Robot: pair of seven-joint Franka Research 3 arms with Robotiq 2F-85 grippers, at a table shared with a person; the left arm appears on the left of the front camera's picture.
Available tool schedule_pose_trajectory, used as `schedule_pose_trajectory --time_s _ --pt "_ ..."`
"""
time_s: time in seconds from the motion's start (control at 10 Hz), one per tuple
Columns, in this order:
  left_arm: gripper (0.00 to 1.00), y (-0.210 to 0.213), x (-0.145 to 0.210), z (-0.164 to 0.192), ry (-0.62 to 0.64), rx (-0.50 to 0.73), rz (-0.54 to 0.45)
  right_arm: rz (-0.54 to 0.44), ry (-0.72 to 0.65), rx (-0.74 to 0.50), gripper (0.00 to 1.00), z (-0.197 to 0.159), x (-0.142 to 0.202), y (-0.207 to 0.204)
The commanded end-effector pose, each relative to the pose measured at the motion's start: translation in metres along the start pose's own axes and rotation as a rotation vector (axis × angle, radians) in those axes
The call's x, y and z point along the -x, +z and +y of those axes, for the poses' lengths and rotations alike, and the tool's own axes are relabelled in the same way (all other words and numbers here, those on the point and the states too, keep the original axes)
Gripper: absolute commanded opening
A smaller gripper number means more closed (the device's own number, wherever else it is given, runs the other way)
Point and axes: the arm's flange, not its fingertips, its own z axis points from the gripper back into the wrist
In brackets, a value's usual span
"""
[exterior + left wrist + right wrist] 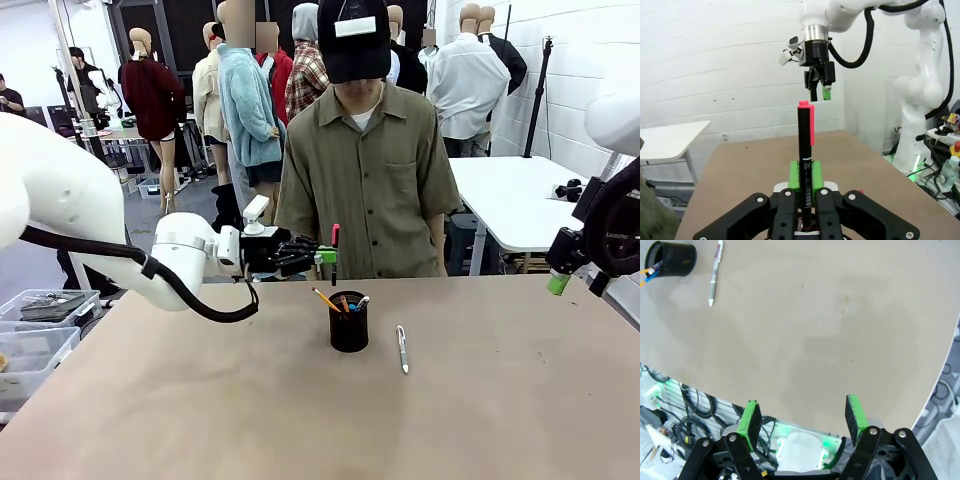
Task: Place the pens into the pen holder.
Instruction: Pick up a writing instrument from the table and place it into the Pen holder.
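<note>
My left gripper (326, 257) hovers above and behind the pen holder (348, 322), shut on a black pen with a pink cap (335, 242) that stands upright. In the left wrist view the same pen (805, 150) rises from between the shut green pads of my left gripper (805, 195). The black mesh holder contains a yellow pencil (325, 298) and a blue-tipped pen (359, 303). A silver-grey pen (402, 349) lies on the table just right of the holder. My right gripper (560, 280) hangs high at the right edge. It is open and empty (802, 422), with the holder (671, 259) and the silver pen (715, 274) far off.
A person in an olive shirt (368, 170) stands at the far side behind the holder. Clear plastic bins (40, 330) sit off the table's left edge, and a white table (510, 195) stands at the back right. The brown table (320, 420) has wide bare room in front.
</note>
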Motion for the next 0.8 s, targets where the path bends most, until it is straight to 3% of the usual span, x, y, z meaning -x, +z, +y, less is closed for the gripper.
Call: schedule_pose_trajectory --time_s 0.0,0.6,0.7 --pt "0.0 -0.01 0.008 0.015 0.055 0.006 -0.013 -0.004 0.012 0.034 0.83 -0.001 0.003 -0.004" --pt "0.0 -0.003 0.039 0.018 0.152 0.005 -0.008 -0.004 0.012 0.034 0.83 -0.001 0.003 -0.004" --pt "0.13 -0.003 0.038 0.017 0.167 0.009 -0.005 -0.004 0.012 0.034 0.83 -0.001 0.003 -0.004"
